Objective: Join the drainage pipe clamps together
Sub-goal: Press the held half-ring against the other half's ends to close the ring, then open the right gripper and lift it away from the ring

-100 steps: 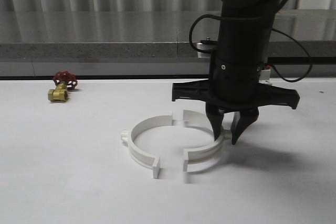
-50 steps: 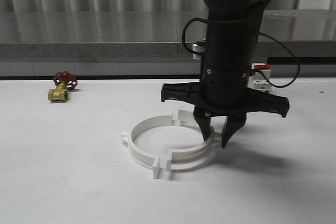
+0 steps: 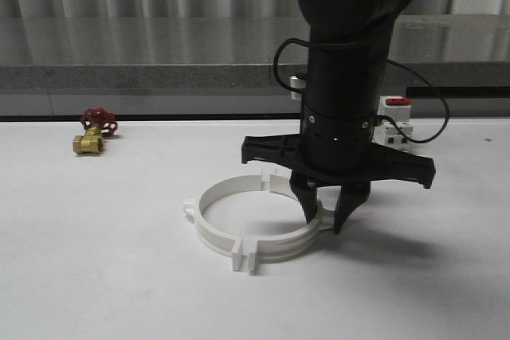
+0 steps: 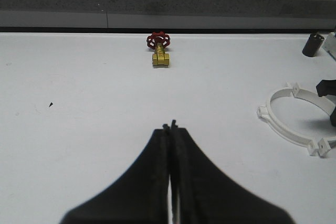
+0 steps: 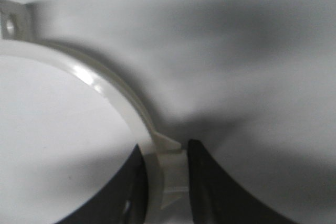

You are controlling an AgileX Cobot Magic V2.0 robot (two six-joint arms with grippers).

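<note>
Two white drainage pipe clamps lie on the white table as a near-closed ring. The left half (image 3: 209, 228) rests free. My right gripper (image 3: 325, 214) points straight down, shut on the band of the right half (image 3: 287, 246) at its outer nub. At the front, the flat end tabs (image 3: 243, 259) stand side by side, a thin gap between them. In the right wrist view the band (image 5: 115, 95) runs between the fingers of the right gripper (image 5: 165, 182). My left gripper (image 4: 170, 127) is shut on nothing, and the ring (image 4: 283, 129) lies well off to its side.
A brass valve with a red handwheel (image 3: 96, 131) sits at the far left near the table's back edge and also shows in the left wrist view (image 4: 159, 51). A white breaker with a red switch (image 3: 396, 121) stands behind the right arm. A grey ledge (image 3: 159, 77) bounds the table's back.
My right gripper has slid the right clamp half leftward. The wide gap at the front tabs has shrunk to a thin slit. The left half and the valve have stayed put.
</note>
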